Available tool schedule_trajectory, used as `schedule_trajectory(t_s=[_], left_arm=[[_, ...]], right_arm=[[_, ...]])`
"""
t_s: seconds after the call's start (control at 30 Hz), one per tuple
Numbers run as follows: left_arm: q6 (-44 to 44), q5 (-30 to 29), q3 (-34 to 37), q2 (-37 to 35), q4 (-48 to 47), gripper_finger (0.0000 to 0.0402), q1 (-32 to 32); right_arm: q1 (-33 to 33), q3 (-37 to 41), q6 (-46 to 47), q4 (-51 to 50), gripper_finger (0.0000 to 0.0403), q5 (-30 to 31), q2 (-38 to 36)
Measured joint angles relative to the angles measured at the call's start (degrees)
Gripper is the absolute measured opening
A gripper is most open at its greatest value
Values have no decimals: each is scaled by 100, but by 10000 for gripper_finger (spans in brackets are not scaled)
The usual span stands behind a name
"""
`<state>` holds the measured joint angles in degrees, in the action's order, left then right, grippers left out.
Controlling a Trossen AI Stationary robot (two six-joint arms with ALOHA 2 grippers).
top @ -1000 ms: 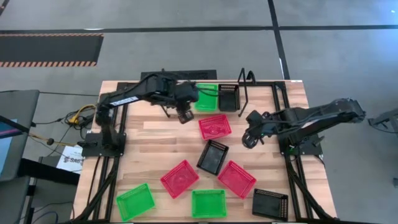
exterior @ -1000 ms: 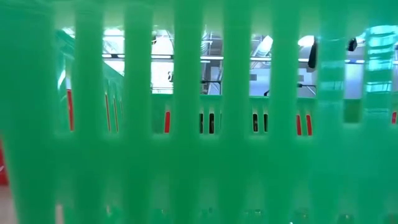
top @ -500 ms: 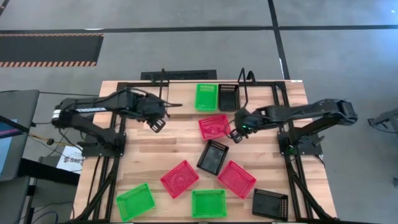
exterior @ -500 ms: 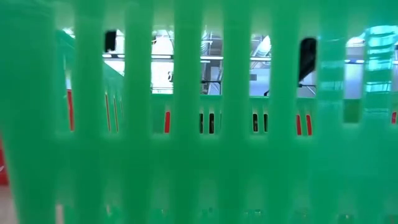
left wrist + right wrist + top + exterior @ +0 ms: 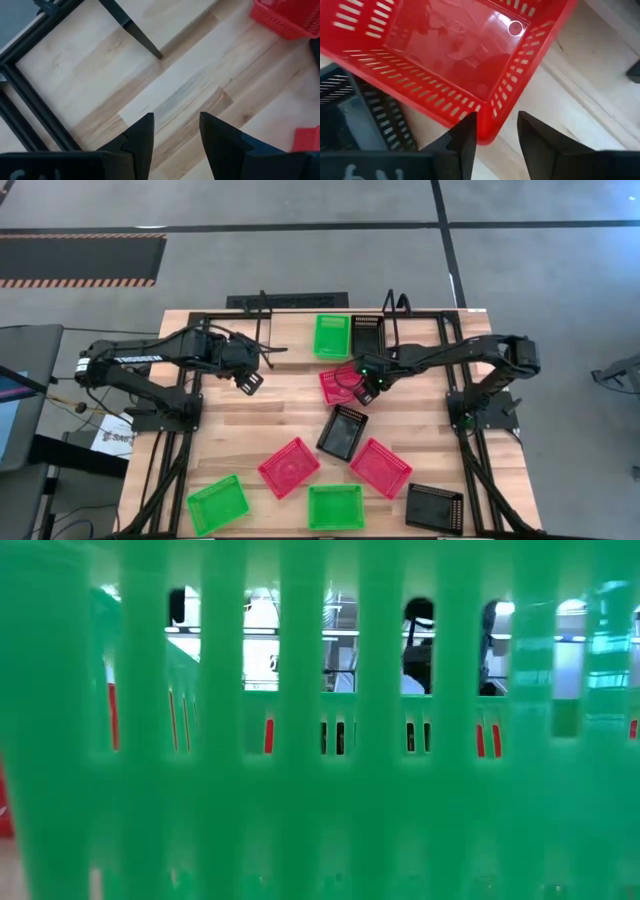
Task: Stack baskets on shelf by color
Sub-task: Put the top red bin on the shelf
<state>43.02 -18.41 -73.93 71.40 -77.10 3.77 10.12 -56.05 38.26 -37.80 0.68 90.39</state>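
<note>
Right gripper (image 5: 366, 383) reaching in over the near-right corner of a red basket (image 5: 340, 384) sitting mid-table, just in front of the shelf. Fingers (image 5: 465, 140) spread a little in the right wrist view, hovering just off that basket's corner (image 5: 485, 131), nothing pinched between them, though can't rule out a light touch on the rim. Black basket (image 5: 350, 115) lying right next to it in the same view, same one as (image 5: 342, 430) from above.

Left gripper (image 5: 248, 382) parked over bare tabletop (image 5: 190, 95) left of centre, well apart from any basket. Fingers (image 5: 142, 135) parted with only wood showing between, holding nothing.

On the shelf (image 5: 300, 350) at the far edge: one green basket (image 5: 331, 336) and one black basket (image 5: 367, 337) side by side, near the right wire upright (image 5: 396, 308). Left upright (image 5: 264, 308) standing with open board beside it.

Scattered nearer the front: red basket (image 5: 289, 467), another red one (image 5: 380, 467), green basket (image 5: 217, 504) at the front left, green basket (image 5: 335, 506) front centre, black basket (image 5: 434, 507) front right.

Low view basically blocked by green mesh (image 5: 300, 790) pressed right up against the lens, only slivers of room through the slots.
</note>
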Motion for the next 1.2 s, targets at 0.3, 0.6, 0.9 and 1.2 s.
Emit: schedule_trajectory(t_s=[0.3,0.6,0.9,1.2], left_arm=[[55,19,0,7,37,146,0],[77,17,0,9,13,146,0],[38,50,-2,7,-20,146,0],[77,239,-2,7,8,146,0]], right_arm=[[134,-51,-273,201,132,-276,440],[19,-1217,-971,-756,9,-159,-43],[307,-4253,-2662,-2702,4,892,-189],[2122,-7029,-4481,-3116,3,198,469]])
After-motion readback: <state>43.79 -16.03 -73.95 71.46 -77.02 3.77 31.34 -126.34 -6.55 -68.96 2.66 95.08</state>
